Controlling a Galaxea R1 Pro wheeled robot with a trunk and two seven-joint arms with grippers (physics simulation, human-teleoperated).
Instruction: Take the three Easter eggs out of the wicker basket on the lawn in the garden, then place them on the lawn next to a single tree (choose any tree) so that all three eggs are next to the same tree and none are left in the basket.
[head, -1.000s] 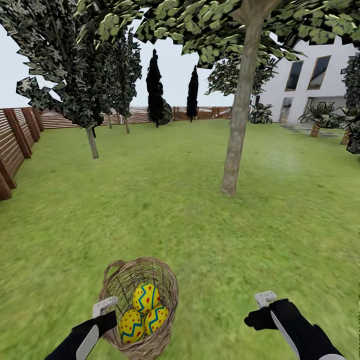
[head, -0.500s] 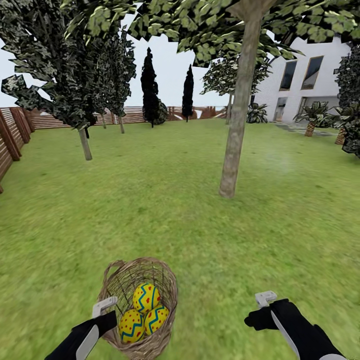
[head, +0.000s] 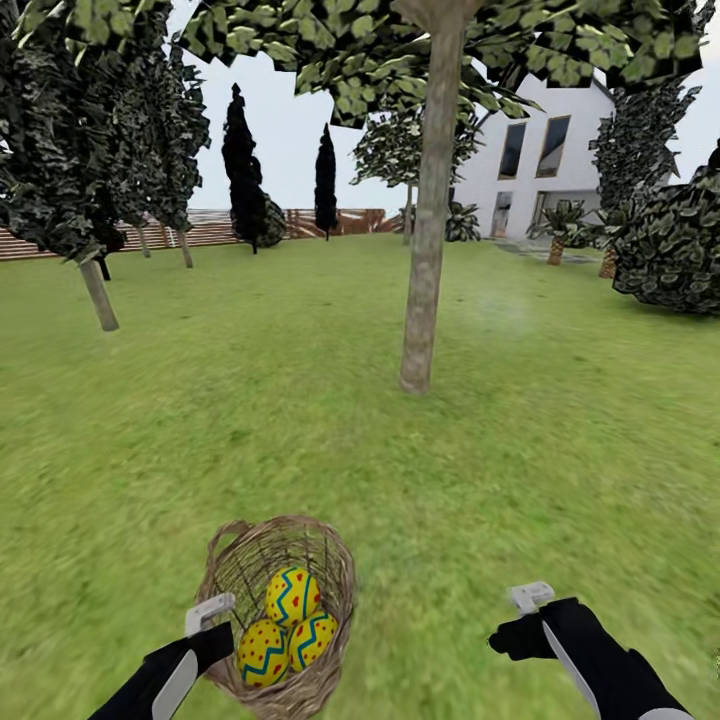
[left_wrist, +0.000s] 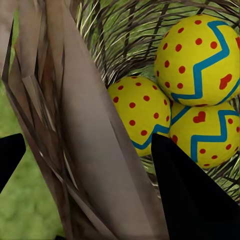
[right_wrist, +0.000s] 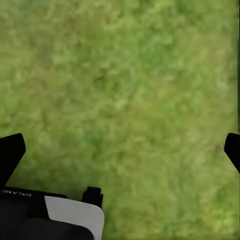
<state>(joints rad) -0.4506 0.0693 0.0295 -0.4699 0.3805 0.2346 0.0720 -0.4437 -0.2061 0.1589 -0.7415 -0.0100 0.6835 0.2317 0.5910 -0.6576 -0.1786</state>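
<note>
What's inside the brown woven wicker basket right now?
Three yellow Easter eggs with blue zigzag bands and red dots lie huddled together in the brown woven wicker basket. The left gripper grips its rim. The basket floor beneath the eggs is covered.

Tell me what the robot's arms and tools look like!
Both arms are black with a pale grey-white panel along the forearm. The left tool and right tool have light grey, blocky ends, and the fingers look black and pointed up close. The right wrist shows small white lettering.
</note>
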